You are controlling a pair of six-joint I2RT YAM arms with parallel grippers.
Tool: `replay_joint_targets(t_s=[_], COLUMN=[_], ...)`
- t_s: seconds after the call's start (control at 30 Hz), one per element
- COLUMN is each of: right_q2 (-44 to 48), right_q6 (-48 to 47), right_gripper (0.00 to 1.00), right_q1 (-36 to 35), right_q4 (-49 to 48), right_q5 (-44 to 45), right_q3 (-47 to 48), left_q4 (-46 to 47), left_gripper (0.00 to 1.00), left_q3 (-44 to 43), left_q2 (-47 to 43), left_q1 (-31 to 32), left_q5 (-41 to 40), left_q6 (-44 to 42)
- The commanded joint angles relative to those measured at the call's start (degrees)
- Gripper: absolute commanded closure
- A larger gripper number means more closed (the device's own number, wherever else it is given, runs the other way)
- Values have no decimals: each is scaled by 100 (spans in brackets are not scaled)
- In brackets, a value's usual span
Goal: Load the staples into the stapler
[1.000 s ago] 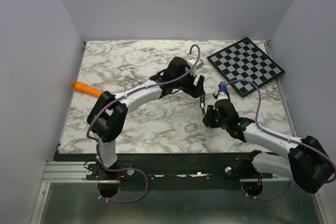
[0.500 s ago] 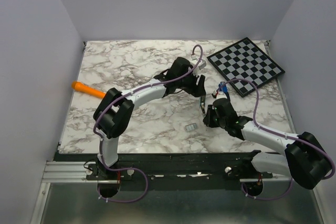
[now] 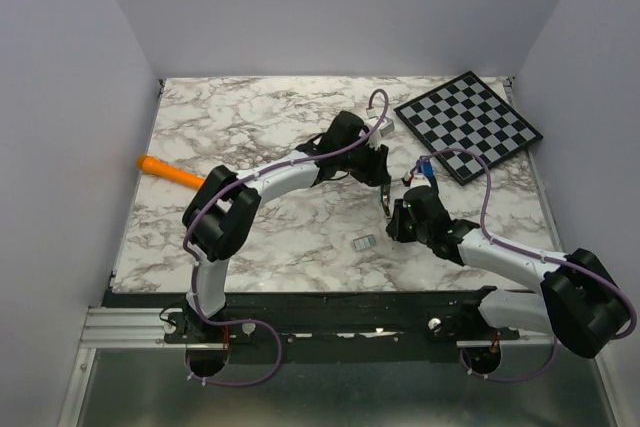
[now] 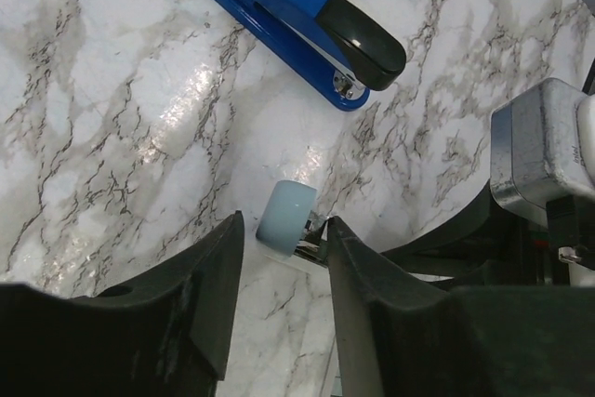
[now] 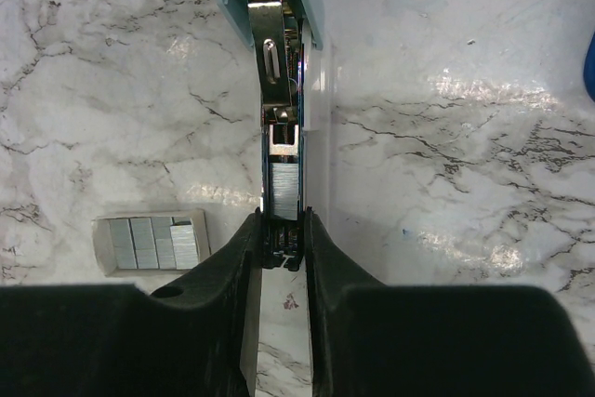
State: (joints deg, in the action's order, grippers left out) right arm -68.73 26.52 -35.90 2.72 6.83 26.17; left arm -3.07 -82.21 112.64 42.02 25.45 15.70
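Marble table (image 3: 250,127): my R hand (image 5: 282,230) pinches stapler (image 5: 270,53) by silvery channel, staples (image 5: 284,188) inside; L hand (image 4: 285,230) spread round light-blue tip.

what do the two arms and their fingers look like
Both the left arm and right arm have white links between bulky black joints, each trailed by a looping purple cable. The fingers are matte black, broad and smooth, tapering toward the tips.
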Motion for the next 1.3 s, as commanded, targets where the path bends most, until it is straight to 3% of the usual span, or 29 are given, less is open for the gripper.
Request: replay_joint_targets(t_s=[0.0, 0.07, 0.2, 0.6, 1.03, 1.27], right_q2=[-71, -79, -114, -62, -53, 237], right_q6=[-42, -42, -51, 2, 37, 213], right_gripper=[81, 83, 85, 86, 85, 69], right_q1=[-49, -49, -57, -49, -57, -49], right_q4=[-26, -35, -35, -26, -123, 52], right_q5=[152, 161, 187, 222, 328, 372], right_q3=[125, 142, 151, 142, 151, 2], left_q4=[105, 166, 237, 579, 1168, 1607], left_gripper=[54, 62, 68, 69, 68, 61], left_q3=[38, 161, 381, 1400, 1998, 2306], left_q2=[-49, -102, -277, -901, -1183, -1464], left_q1=[17, 17, 52, 702, 1230, 1194], left_q5=[337, 399, 443, -215, -444, -866], left_q6=[-102, -129, -208, -419, 292, 723])
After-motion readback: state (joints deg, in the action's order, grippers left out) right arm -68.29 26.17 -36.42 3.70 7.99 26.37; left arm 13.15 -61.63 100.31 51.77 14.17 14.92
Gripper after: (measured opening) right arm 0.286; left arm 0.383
